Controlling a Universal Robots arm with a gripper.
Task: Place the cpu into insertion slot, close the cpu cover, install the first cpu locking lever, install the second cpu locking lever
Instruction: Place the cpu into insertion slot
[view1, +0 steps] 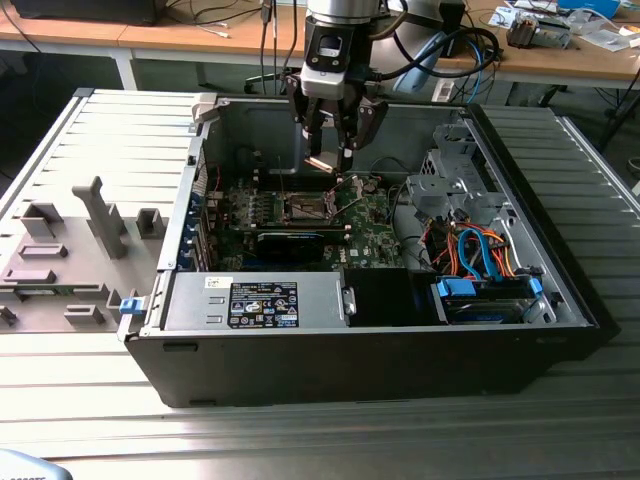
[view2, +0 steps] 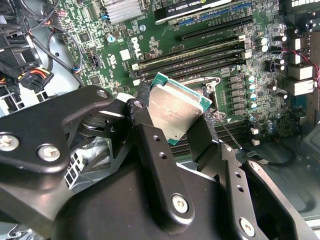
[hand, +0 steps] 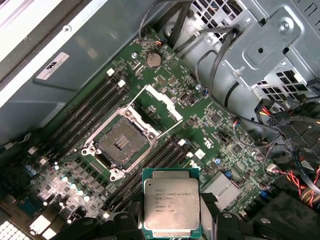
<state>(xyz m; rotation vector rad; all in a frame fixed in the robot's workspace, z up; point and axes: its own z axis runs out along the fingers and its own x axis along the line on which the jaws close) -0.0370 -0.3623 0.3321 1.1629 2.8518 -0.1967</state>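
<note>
Jaws pinch the cpu by its edges in the exterior view, inside the open computer case, with the insertion slot just below; seating, cover and both levers all look undone

In the second wrist view the chip sits clamped between black fingers, its metal top plain, the socket hidden behind it

In the first wrist view the socket beyond the jaws lies empty, dark contacts bare, and the cpu cover stands swung open on the green motherboard

The arm is a silvery-grey cylinder ending in a grey-and-black wrist block. Its gripper is matte black: angular linked bars with small holes, pinned by round silver screws.
</note>
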